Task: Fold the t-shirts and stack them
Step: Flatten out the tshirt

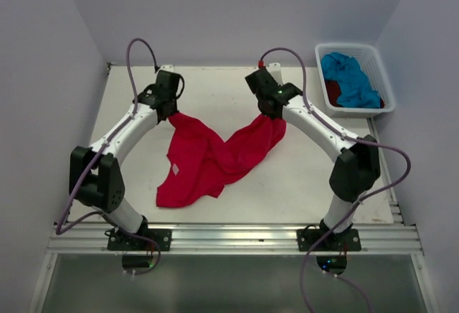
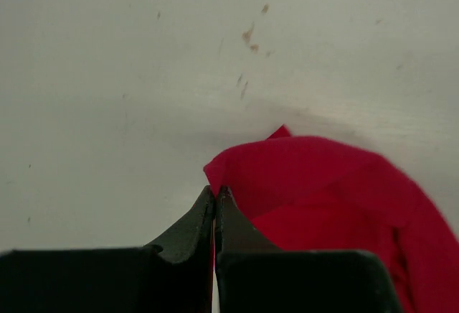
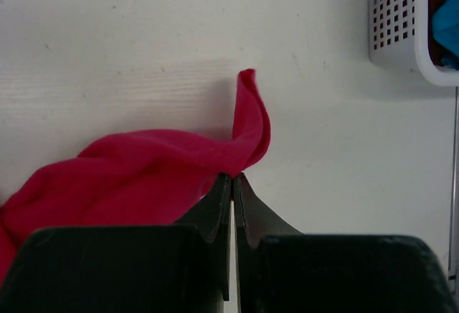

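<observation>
A bright red-pink t-shirt (image 1: 215, 156) hangs crumpled between my two arms and trails down onto the table. My left gripper (image 1: 172, 114) is shut on its left upper edge; in the left wrist view the cloth (image 2: 323, 191) bulges just past the pinched jaws of that gripper (image 2: 215, 192). My right gripper (image 1: 271, 115) is shut on the right upper edge, where a fold of the shirt (image 3: 143, 176) curls up over the tips of that gripper (image 3: 232, 178). A turquoise blue t-shirt (image 1: 349, 77) and a dark red t-shirt (image 1: 333, 92) lie in the basket.
The white plastic basket (image 1: 384, 83) stands at the back right corner, and its perforated wall (image 3: 394, 11) shows in the right wrist view. A metal rail (image 1: 229, 237) runs along the near table edge. Walls close in the left, back and right sides.
</observation>
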